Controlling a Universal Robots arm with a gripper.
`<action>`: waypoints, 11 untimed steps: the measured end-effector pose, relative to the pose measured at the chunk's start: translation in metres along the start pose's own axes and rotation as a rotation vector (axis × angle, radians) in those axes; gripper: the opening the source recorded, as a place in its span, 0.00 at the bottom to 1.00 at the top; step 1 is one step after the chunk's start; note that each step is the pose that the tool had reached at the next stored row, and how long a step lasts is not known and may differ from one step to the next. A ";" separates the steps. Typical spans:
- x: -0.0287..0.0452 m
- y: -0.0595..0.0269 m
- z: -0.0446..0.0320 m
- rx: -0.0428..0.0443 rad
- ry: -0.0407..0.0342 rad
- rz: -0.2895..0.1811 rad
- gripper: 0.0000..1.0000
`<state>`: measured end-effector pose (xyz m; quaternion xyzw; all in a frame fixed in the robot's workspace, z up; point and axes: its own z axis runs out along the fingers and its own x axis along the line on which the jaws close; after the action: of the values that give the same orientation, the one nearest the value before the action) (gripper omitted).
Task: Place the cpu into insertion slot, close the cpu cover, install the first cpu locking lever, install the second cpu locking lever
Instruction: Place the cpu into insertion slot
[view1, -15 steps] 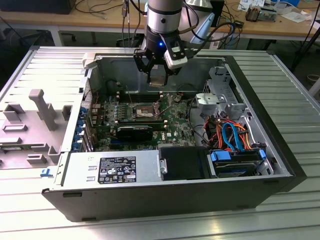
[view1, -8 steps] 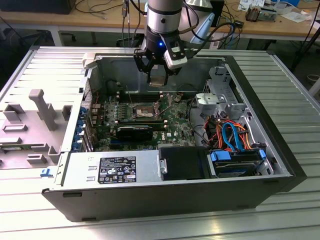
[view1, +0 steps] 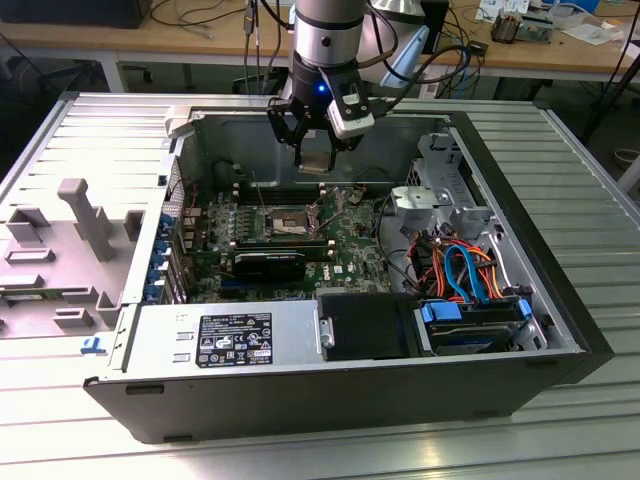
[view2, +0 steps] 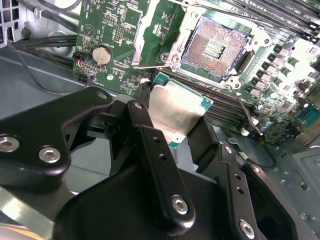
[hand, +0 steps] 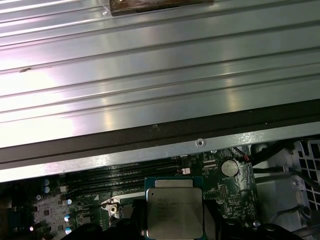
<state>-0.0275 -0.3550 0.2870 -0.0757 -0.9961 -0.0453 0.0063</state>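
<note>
So the gripper (view1: 318, 165) is clamped on the cpu (view1: 318, 157), one black finger (view2: 150, 142) on each of two opposite edges, and the chip sits right between the fingertips. It's hanging in the air inside the open computer case (view1: 300, 400), above the motherboard (view1: 352, 252) and not touching anything else.

Orientation: in both wrist views the silvery metal top of the cpu (view2: 175, 112) faces back up toward the wrist, with a thin green border showing around it. The underside faces down at the board. It's basically square, so there's no real long axis. Its gripped edges run along the fingers, and the free edge pointing away from the palm sticks out past the fingertips.

The insertion slot (view2: 215, 50) is below the gripper and out beyond the fingertips, well apart from the chip. It's uncovered, and you can see the tan contact field inside the metal rim. The cpu cover (view2: 144, 30) is flipped open off the coin battery side of the slot, with green board showing through its window. A thin lever rod (view2: 245, 107) is swung loose next to the slot.

The long black memory slots (view2: 225, 102) lie just past the chip's free edge, lower down. A coin battery (view2: 102, 55) sits on the board off to one side of the fingers.
</note>
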 end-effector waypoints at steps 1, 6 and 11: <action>0.0000 0.0000 0.0000 0.0000 -0.0001 0.001 0.54; 0.0000 0.0000 0.0000 0.0000 -0.0003 0.004 0.54; 0.0000 0.0000 0.0001 -0.0002 -0.0009 0.010 0.54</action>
<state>-0.0275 -0.3550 0.2869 -0.0806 -0.9957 -0.0453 0.0060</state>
